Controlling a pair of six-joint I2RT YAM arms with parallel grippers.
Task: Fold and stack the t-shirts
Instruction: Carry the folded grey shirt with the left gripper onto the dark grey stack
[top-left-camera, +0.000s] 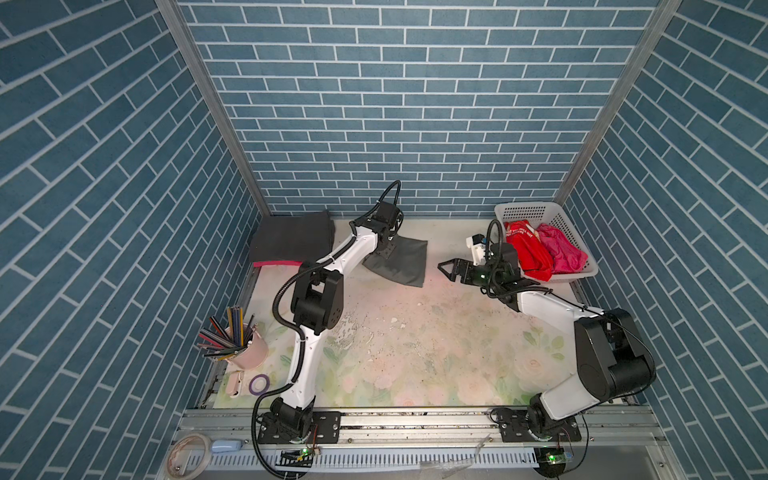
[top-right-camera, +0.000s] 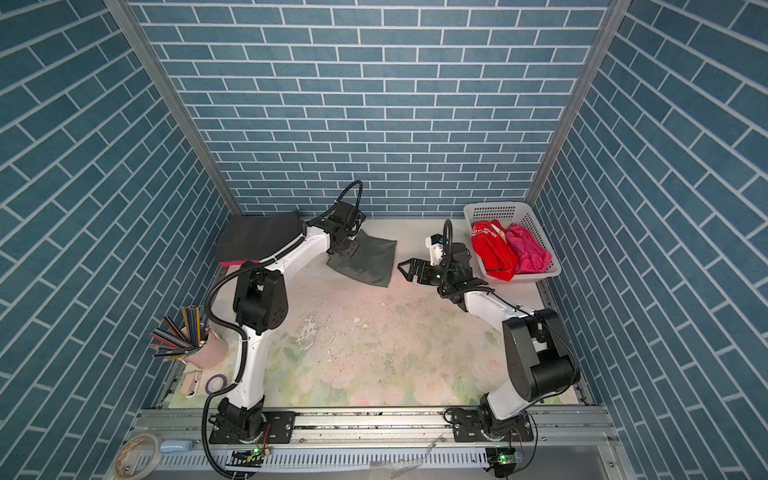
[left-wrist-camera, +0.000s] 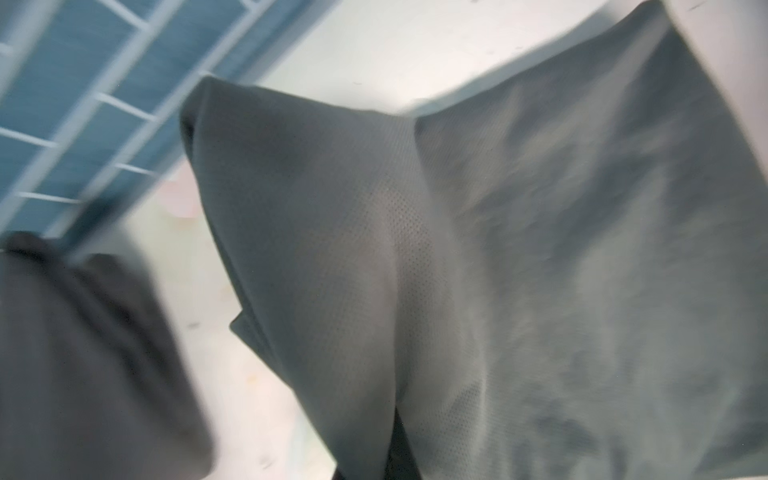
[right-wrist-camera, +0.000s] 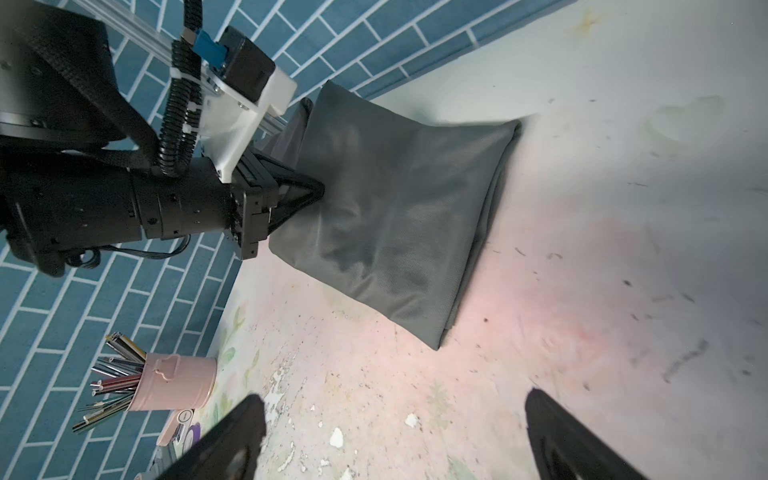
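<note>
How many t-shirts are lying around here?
5: folded mid-grey tee in left gripper; folded charcoal tee back-left, pink tee peeking beneath; crumpled red tee and magenta tee in white plastic basket. Others may hide.

Bright, even overhead light; crisp top views, one smeared wrist view.

In both top views the blue brick-patterned walls (top-left-camera: 124, 166) stretched wide toward the edges, and the pale floral tabletop (top-left-camera: 415, 353) carried only soft shadows. The left wrist view was motion-blurred across the soft mid-grey cloth t-shirt (left-wrist-camera: 540, 270). In the right wrist view a pinkish cast tinted the tabletop, and the black fingers (right-wrist-camera: 237, 436) of the right gripper (right-wrist-camera: 395, 395) were out of focus.
</note>
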